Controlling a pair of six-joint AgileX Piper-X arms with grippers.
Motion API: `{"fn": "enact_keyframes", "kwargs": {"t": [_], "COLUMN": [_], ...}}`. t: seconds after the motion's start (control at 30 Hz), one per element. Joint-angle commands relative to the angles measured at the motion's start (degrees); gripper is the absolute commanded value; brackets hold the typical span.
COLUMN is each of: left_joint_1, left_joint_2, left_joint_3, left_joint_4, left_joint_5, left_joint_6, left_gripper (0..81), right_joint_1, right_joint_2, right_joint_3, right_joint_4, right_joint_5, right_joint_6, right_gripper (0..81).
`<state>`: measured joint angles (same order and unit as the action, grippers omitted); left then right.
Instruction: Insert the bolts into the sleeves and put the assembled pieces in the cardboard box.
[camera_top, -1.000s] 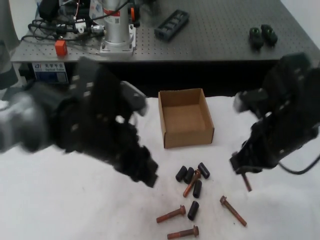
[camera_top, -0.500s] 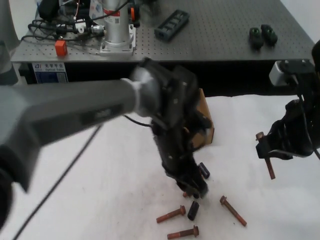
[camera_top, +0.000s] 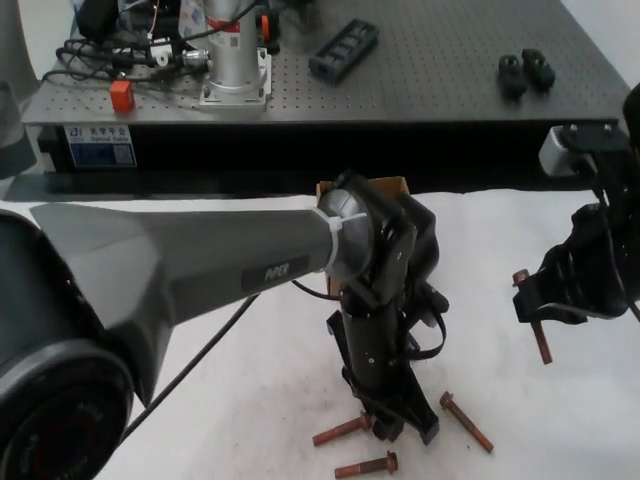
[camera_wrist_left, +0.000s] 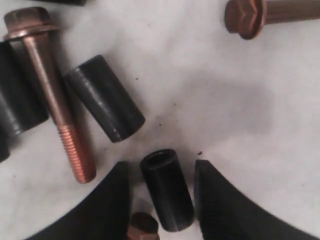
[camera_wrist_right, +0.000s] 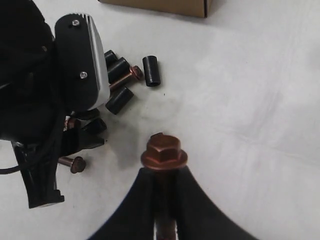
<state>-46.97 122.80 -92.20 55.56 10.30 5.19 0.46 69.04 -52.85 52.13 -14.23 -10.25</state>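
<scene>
Copper-coloured bolts (camera_top: 465, 421) lie on the white cloth (camera_top: 200, 400) in front of the cardboard box (camera_top: 393, 184), which the left arm partly covers. The left gripper (camera_top: 405, 432) points down among them. The right gripper (camera_top: 530, 300) hangs well to the right of the box, with a bolt (camera_top: 541, 340) dangling from it.

In the left wrist view, the fingers (camera_wrist_left: 112, 210) stand partly open astride a black sleeve (camera_wrist_left: 167, 197) and close to it on both sides; I cannot tell whether they touch it. A second sleeve (camera_wrist_left: 105, 97) lies just beside it.

In the right wrist view, the fingers (camera_wrist_right: 187, 210) are clamped on the bolt's shank just under its hexagonal head. More sleeves (camera_wrist_right: 151, 71) lie between that head and the box.
</scene>
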Motion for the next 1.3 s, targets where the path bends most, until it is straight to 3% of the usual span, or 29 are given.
{"fn": "enact_keyframes", "kwargs": {"t": [0.0, 0.1, 0.23, 0.53, 0.7, 0.83, 0.93, 1.27], "left_joint_1": [-0.3, -0.3, -0.3, -0.3, -0.3, -0.3, -0.3, -0.3], "left_joint_2": [0.7, 1.1, 0.4, -14.3, -32.1, -43.6, -48.3, -51.5], "left_joint_3": [-0.7, -0.7, -1.2, 5.1, 25.6, 41.7, 48.2, 50.3], "left_joint_4": [0.3, 0.3, 0.3, -6.3, -32.3, -56.7, -68.1, -70.7], "left_joint_5": [-0.7, -0.7, -0.7, -1.3, 1.1, 7.3, 10.8, 12.8], "left_joint_6": [-1.6, -1.8, -1.8, -4.6, -7.2, -10.2, -12.2, -14.1], "left_gripper": [30.1, 21.7, 0.2, 0.7, 0.7, 0.7, 0.7, 0.7], "right_joint_1": [-0.3, -0.3, -0.3, -0.6, 0.4, 3.7, 6.3, 12.7], "right_joint_2": [-0.6, -0.6, -1.0, -6.0, -13.0, -18.2, -19.6, -19.4], "right_joint_3": [-0.1, -0.1, -0.1, 0.5, 6.7, 15.1, 19.0, 20.2], "right_joint_4": [-0.1, -0.1, -1.7, -17.1, -37.1, -59.1, -67.5, -58.5], "right_joint_5": [-1.0, -1.0, -3.5, -13.4, -17.9, -20.2, -20.2, -20.2], "right_joint_6": [0.2, 0.2, 0.9, 12.4, 26.8, 40.8, 47.1, 42.0], "right_gripper": [0.0, 0.0, 0.0, 0.0, 0.0, 0.0, 0.0, 0.0]}}
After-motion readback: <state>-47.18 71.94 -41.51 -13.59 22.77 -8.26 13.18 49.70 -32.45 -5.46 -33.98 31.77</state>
